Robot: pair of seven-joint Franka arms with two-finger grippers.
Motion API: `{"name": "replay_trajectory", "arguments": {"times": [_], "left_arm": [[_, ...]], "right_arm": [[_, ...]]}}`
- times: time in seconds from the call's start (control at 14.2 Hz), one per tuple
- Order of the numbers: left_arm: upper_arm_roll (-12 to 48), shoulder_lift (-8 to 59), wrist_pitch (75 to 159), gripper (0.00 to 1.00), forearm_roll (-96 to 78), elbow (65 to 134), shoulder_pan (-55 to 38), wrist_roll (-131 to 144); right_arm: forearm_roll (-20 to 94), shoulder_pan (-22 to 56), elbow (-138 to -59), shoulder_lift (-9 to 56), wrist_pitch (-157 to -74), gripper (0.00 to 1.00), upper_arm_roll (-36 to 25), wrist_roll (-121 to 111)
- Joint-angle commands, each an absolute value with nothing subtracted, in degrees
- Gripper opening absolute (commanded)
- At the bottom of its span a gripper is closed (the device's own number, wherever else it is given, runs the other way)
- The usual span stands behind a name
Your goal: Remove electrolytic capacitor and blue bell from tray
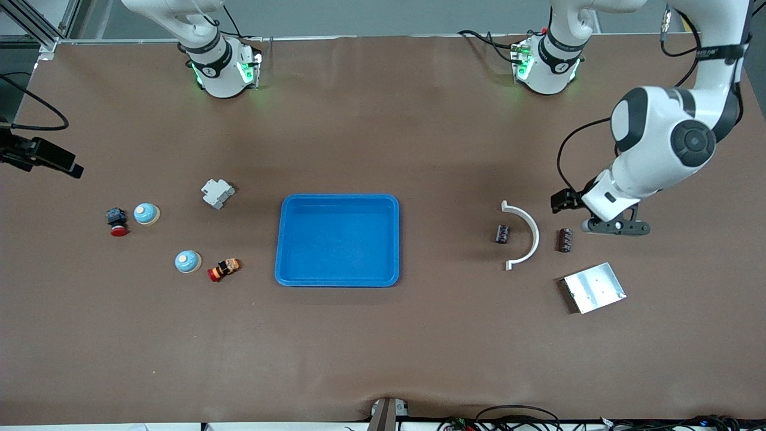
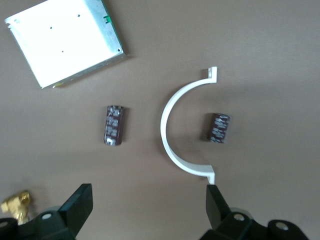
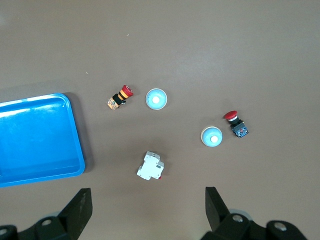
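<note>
1. A blue tray [image 1: 338, 240] sits mid-table.
2. The left gripper [image 2: 147, 207] hangs, fingers apart, over the left arm's end; the right gripper [image 3: 147, 210], also spread, is above the right arm's end.
3. A metal plate [image 1: 594, 288] and a white curved bracket [image 1: 525, 235] lie there.
4. Two bells [image 1: 146, 213] [image 1: 188, 261] lie beside two red push-buttons [image 1: 117, 221] [image 1: 223, 269] and a white breaker [image 1: 217, 193].
5. One capacitor [image 1: 502, 233] lies inside the bracket's curve, the other capacitor [image 1: 565, 240] just outside it.

This looks like a robot lab. Two white robot arms are fixed to a big brown desk [image 1: 383, 335]. Wires [image 1: 514, 416] hang at its edge, a metal frame [image 1: 36, 27] stands in one corner, and small machine parts lie around.
</note>
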State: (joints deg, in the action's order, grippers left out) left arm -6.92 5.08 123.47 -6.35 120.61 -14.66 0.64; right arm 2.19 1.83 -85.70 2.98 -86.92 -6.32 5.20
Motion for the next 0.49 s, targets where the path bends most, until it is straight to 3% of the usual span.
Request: {"name": "replay_trajectory", "arguments": {"times": [0.0, 0.14, 0.42], "left_arm": [[-5.46, 3.78, 121.99, 1.00, -6.59, 120.15, -14.77, 4.29], [-4.66, 3.52, 120.60, 1.00, -6.50, 118.31, -14.85, 8.68], [-4.04, 4.04, 107.35, 1.00, -6.42, 107.34, -14.24, 9.40]], "right_arm": [[2.90, 1.50, -84.73, 3.34, -86.48, 1.00, -6.06, 5.01], [2.81, 1.67, -84.64, 3.34, -86.49, 1.00, -5.98, 4.92], [2.11, 2.28, -84.64, 3.16, -86.48, 1.00, -5.89, 4.83]]}}
